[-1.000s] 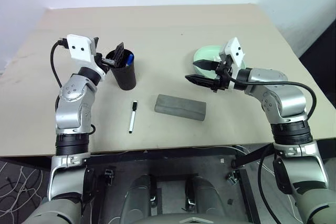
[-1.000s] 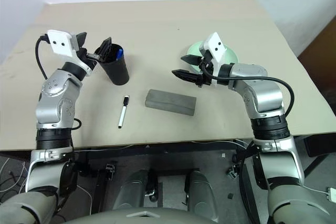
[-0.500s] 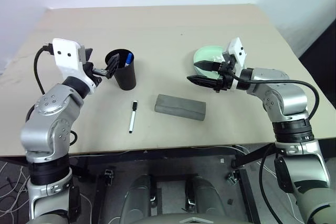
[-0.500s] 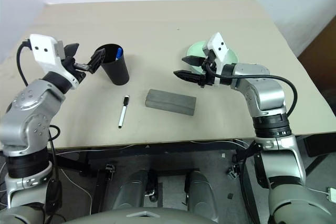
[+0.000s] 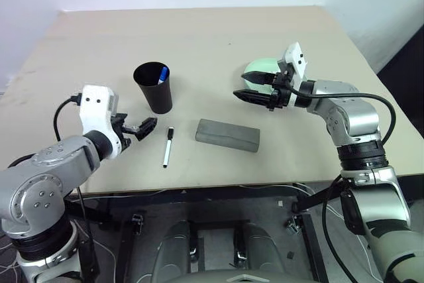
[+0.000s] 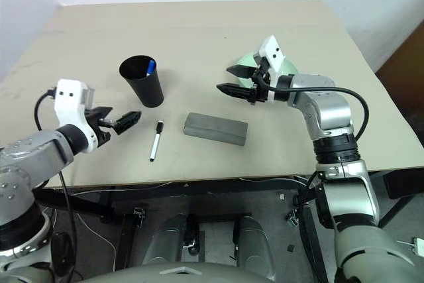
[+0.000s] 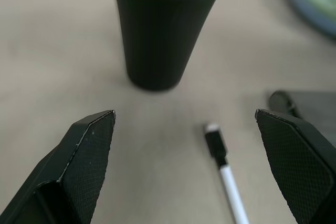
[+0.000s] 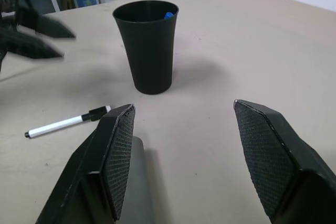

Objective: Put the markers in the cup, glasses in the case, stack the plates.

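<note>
With the left gripper (image 5: 140, 126) spread wide and empty, the right (image 5: 251, 86) open and idle, lower your fingers astride the black-capped marker (image 5: 167, 147) on the counter (image 5: 212, 38), near the cup (image 5: 153, 87).

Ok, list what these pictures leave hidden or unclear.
- Blue marker: only its cap end shows; the cup wall hides the barrel.
- Plates: the right pincer and its wrist cover most of them; whether blue sits under green cannot be told in the head views.
- Glasses: whether they are inside cannot be told; the case lid is closed.
</note>
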Tool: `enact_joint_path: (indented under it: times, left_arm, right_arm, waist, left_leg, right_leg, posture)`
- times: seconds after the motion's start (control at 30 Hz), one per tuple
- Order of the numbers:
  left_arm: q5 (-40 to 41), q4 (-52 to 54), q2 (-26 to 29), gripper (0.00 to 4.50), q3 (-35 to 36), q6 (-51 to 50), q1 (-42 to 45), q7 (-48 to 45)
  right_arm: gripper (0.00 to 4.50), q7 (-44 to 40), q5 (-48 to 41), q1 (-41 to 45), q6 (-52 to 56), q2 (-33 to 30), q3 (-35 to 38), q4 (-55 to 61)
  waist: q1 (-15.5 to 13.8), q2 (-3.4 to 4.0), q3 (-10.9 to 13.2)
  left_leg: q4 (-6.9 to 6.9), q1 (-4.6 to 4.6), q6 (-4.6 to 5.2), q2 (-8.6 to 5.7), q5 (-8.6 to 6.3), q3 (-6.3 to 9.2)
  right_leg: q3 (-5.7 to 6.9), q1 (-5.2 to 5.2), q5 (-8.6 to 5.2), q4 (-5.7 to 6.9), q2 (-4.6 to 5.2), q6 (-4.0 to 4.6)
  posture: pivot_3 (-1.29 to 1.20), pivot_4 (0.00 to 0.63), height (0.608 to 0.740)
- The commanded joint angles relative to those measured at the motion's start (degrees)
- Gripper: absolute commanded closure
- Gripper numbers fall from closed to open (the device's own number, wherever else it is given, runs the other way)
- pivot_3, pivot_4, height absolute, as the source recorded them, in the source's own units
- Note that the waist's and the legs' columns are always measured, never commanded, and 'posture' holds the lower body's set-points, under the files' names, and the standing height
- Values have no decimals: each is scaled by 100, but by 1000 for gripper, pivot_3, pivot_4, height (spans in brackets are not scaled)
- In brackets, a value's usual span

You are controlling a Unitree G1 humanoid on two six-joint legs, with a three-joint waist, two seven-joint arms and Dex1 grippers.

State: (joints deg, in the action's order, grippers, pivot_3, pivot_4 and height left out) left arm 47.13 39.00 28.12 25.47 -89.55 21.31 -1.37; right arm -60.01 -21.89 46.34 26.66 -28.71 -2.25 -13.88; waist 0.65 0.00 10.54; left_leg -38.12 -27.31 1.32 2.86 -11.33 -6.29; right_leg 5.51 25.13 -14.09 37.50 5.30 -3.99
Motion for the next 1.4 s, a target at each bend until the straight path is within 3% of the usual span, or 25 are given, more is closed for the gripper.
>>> enact_joint_path:
  times: [0.03, 0.77, 0.9, 1.23, 1.4]
  left_arm:
    - [229, -147, 392, 25, -446, -295, 50, 295]
    - [1057, -1144, -159, 25, -1467, -295, 487, 1929]
    - [1151, -1292, -18, 25, -1733, -295, 496, 1954]
    - [1480, -1661, -133, 25, -1653, -295, 399, 2180]
    - [1713, -1691, 62, 1606, -1644, -295, 269, 2225]
  right_arm:
    - [1315, -27, 29, 188, -156, 29, 29, 16]
    - [1315, 243, 5, -51, -140, 19, 144, 315]
    - [1315, 335, 1, -63, -138, 27, 181, 337]
    - [1315, 487, -33, -258, -27, -57, 285, 581]
    - [1315, 526, -38, -289, -12, -79, 287, 615]
  waist:
    - [6, 0, 0]
    - [-2, 1, 0]
    - [0, 1, 0]
    - [-9, 5, -2]
    - [2, 8, -4]
  left_leg:
    - [0, 0, -3, 1, 1, 1]
    - [4, -3, -10, -3, -2, 0]
    - [4, -4, -10, -4, -2, 0]
    - [4, -1, -11, -6, -3, 1]
    - [5, 1, -11, -5, -3, 1]
  right_leg:
    - [0, 1, 0, 2, -1, 0]
    - [-3, 10, 1, 3, 24, 10]
    - [-4, 9, -3, 3, 25, 16]
    - [-4, 8, -3, 2, 31, 34]
    - [-6, 9, -3, 0, 31, 38]
  posture:
    - [0, 150, 701]
    - [0, 150, 701]
    - [0, 150, 701]
    - [0, 150, 701]
    - [0, 150, 701]
